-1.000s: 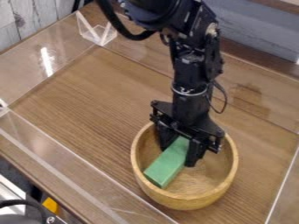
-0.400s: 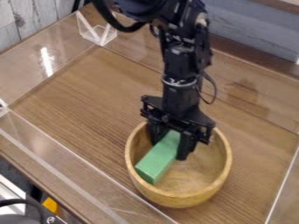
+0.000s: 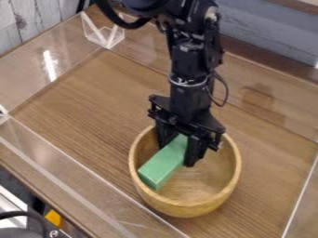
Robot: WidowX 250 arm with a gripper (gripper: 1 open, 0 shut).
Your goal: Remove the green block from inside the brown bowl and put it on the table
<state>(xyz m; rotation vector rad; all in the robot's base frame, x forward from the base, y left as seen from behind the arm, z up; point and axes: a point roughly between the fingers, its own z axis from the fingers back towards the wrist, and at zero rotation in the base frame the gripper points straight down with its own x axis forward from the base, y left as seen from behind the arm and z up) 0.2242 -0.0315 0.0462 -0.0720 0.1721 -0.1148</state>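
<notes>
The light tan brown bowl (image 3: 218, 192) sits on the table (image 3: 99, 102) near its front edge. Over the bowl's left half, the bright green block (image 3: 163, 165) hangs tilted, its lower end just inside the left rim. My black gripper (image 3: 189, 145) reaches down from the arm above and is shut on the block's upper end. The block's top end is hidden between the fingers.
Clear acrylic walls (image 3: 37, 56) edge the tabletop on the left and front. A clear acrylic stand (image 3: 102, 35) sits at the back left. Bare wood-grain tabletop lies left and behind the bowl.
The gripper and the green block have shifted left and slightly up; the block's lower end now reaches the bowl's left rim. The bowl has also slid a little left.
</notes>
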